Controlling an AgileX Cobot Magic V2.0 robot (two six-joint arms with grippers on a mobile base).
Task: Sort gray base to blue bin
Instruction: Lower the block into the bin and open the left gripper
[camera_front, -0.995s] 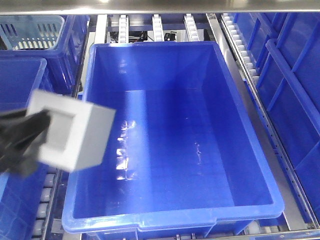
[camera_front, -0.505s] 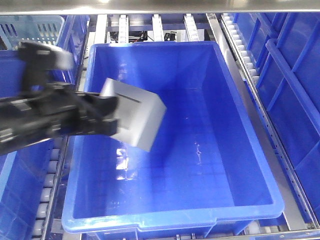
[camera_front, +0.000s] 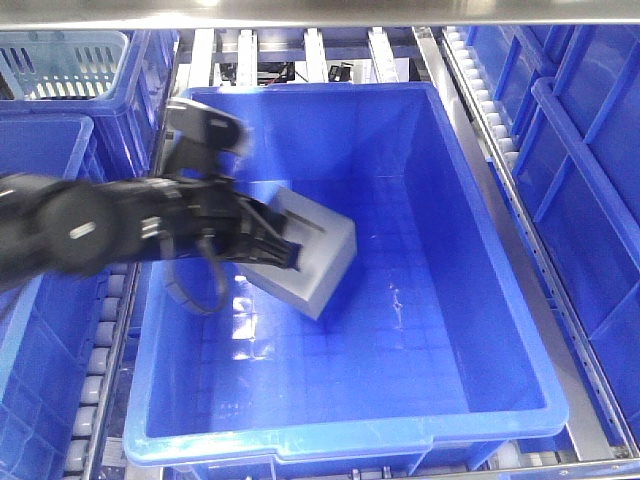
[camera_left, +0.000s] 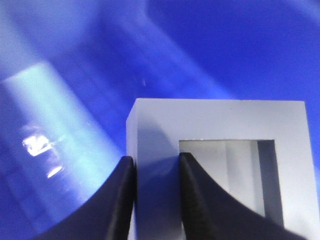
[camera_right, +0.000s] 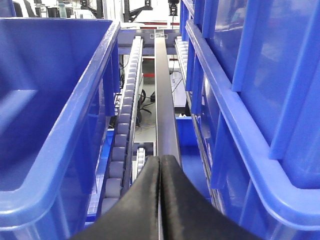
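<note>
1. Your left gripper (camera_left: 155, 167) is clamped on the gray base (camera_left: 220, 165): in the left wrist view the two dark fingers (camera_left: 122, 200) stand a narrow gap apart, pinching one wall of the block, one outside it and the other inside the square recess.
2. The base extends beyond the fingertips, its recessed face turned toward the wrist camera.
3. From the front view, the base (camera_front: 312, 255) hangs tilted inside the blue bin (camera_front: 500, 300), below the rim, over the left part of the floor. You cannot tell whether it touches the floor.
4. Your right gripper (camera_right: 160, 167) is closed with nothing in it, its fingertips pressed together. Ahead of them runs a metal rail (camera_right: 165, 95) beside a roller track (camera_right: 125, 125), with blue tub walls on either side.
5. Compared with a second ago, the left arm (camera_front: 90, 225) has carried the base from outside the bin's left rim, across it, and down into the tub. The grip on the wall looks unchanged.
</note>
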